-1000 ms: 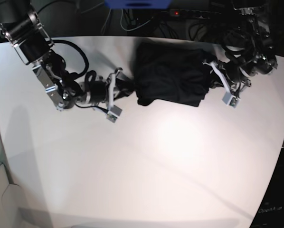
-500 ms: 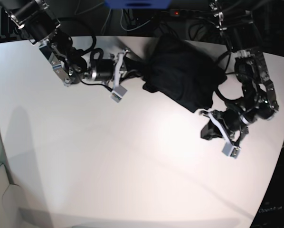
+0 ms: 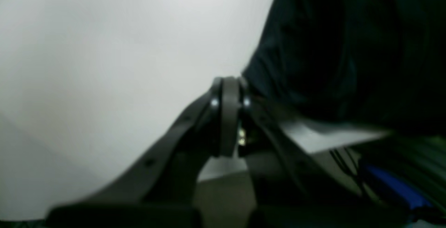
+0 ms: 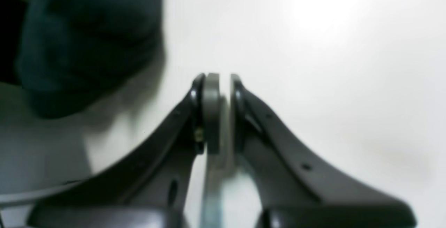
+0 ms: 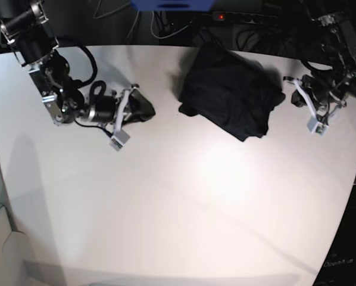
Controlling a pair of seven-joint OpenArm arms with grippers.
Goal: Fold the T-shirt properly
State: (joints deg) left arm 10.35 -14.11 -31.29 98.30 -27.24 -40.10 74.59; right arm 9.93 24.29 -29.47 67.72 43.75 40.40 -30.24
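Note:
The black T-shirt (image 5: pixel 228 95) lies as a folded, slightly rumpled bundle at the back middle of the white table (image 5: pixel 196 196). My right gripper (image 5: pixel 149 109) is left of it, a short gap away, shut and empty. In the right wrist view its tips (image 4: pixel 216 80) hover over bare table with the shirt (image 4: pixel 87 43) at upper left. My left gripper (image 5: pixel 293 95) is just right of the shirt, shut and empty. In the left wrist view its tips (image 3: pixel 228 83) sit beside the shirt's edge (image 3: pixel 348 46); whether they touch it I cannot tell.
Cables and a power strip (image 5: pixel 243 16) run behind the table's back edge, with a blue object (image 5: pixel 172 5) above. The table's right edge (image 5: pixel 353 196) slants inward toward the front.
My left gripper has risen from the front right back up to the shirt's right side. My right gripper has moved slightly left, away from the shirt. The shirt has stayed put.

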